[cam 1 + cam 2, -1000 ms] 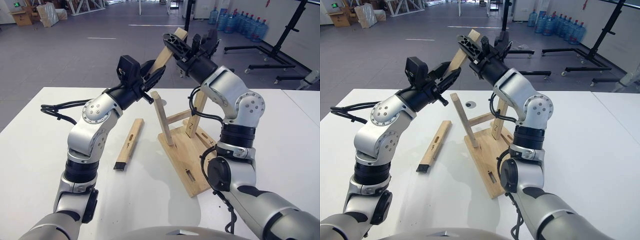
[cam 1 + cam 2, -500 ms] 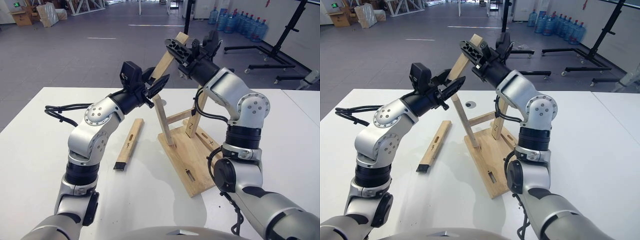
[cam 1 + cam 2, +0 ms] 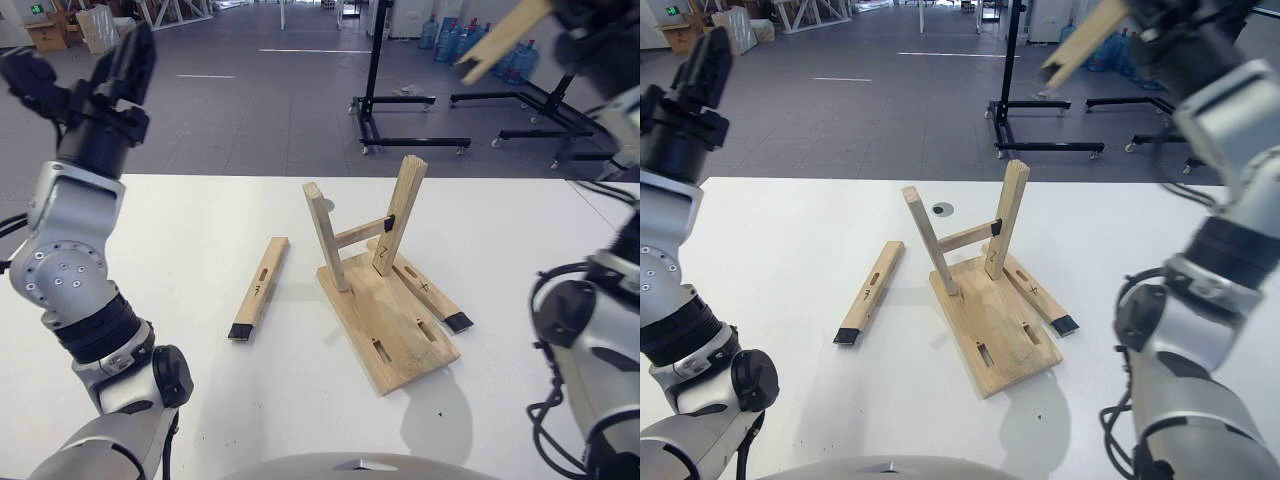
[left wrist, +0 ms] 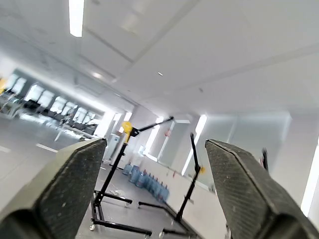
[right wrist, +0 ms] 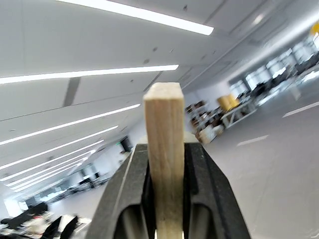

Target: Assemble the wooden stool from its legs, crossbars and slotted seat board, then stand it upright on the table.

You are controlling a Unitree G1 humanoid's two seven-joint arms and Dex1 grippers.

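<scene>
In the right wrist view the right gripper (image 5: 164, 167) clamped a wooden crossbar (image 5: 163, 114). The left gripper (image 4: 154, 169) gaped wide around nothing. The head views showed the seat board (image 3: 385, 325) on the table (image 3: 190, 230), bearing two upright legs (image 3: 325, 235) joined by a crossbar (image 3: 357, 234).

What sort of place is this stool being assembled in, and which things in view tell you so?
Probably a large warehouse-like workshop or test hall: a wide bare grey floor, black wheeled stands, a cluster of blue water bottles at the back, and long ceiling strip lights.
</scene>
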